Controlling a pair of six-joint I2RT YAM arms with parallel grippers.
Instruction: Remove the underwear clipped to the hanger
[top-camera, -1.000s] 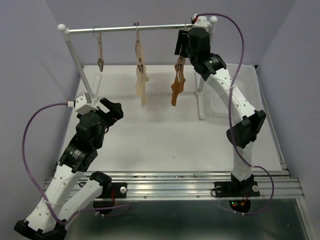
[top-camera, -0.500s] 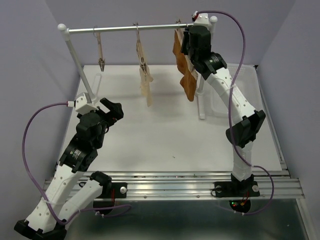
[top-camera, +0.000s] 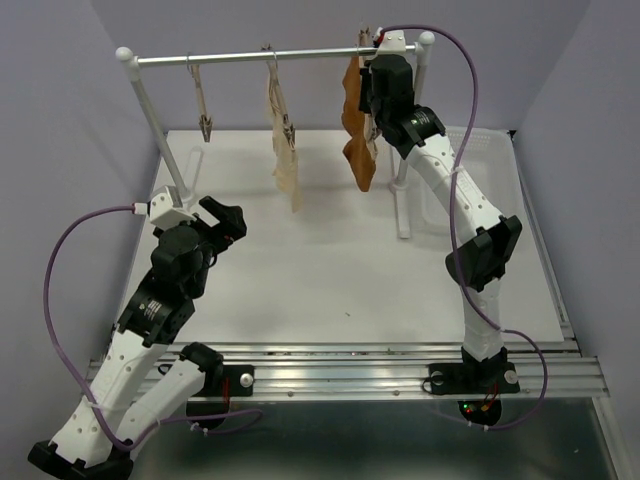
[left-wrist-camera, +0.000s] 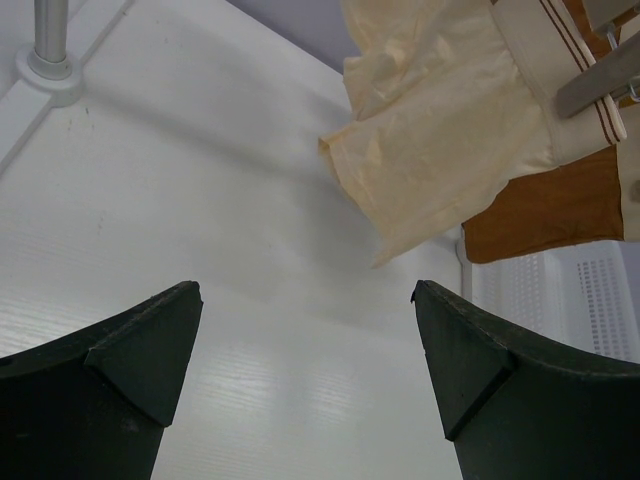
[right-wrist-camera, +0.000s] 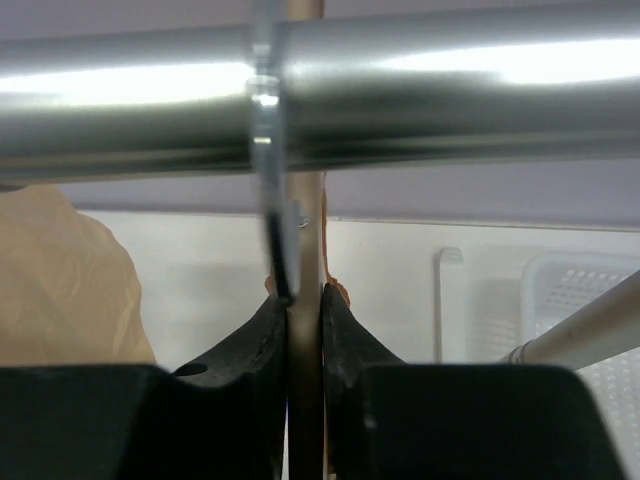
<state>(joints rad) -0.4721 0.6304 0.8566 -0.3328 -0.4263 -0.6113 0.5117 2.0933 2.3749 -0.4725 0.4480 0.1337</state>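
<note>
While right claw (right-wrist-camera: 304, 312) clenches hanger (right-wrist-camera: 305, 420) below hook (right-wrist-camera: 268, 200), left claw (left-wrist-camera: 305, 295) released, idle: hazard, hook may snag rail (top-camera: 260, 56), tearing underwear (top-camera: 358, 125).

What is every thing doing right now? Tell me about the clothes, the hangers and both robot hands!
underwear: clipped to the hanger, dangling.
hanger: hook over the rail, pinched by the right gripper.
right gripper: shut on the hanger.
left gripper: open, holding nothing, above the table.
cream garment: clipped up, hanging from the rail.
left hanger: on the rail, nothing clipped to it.
</note>
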